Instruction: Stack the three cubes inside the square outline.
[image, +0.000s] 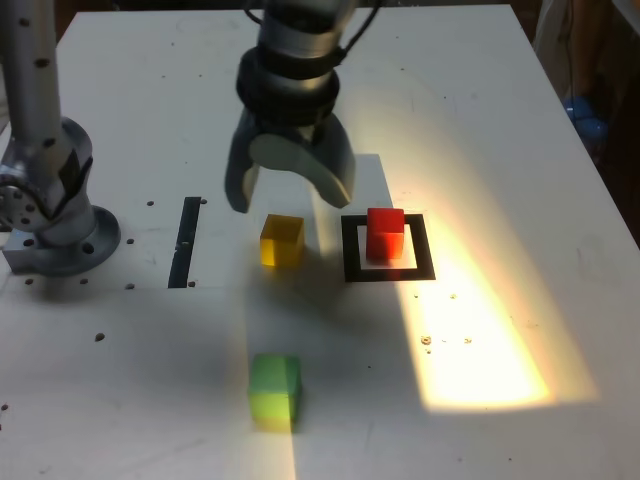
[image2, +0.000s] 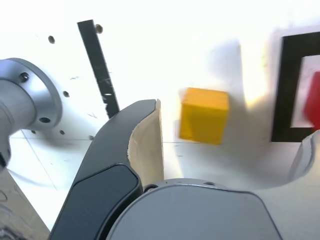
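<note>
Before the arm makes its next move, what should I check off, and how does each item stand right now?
Claw open: ok, the jaws are spread wide.
Claw empty: ok, nothing sits between its jaws.
Red cube inside the square outline: ok, the black frame surrounds it.
Yellow cube on the stack: not ok, it sits on the table between the black strip and the outline.
Green cube on the stack: not ok, it is apart from the others.
Claw lined up exactly over the yellow cube: cannot tell.
</note>
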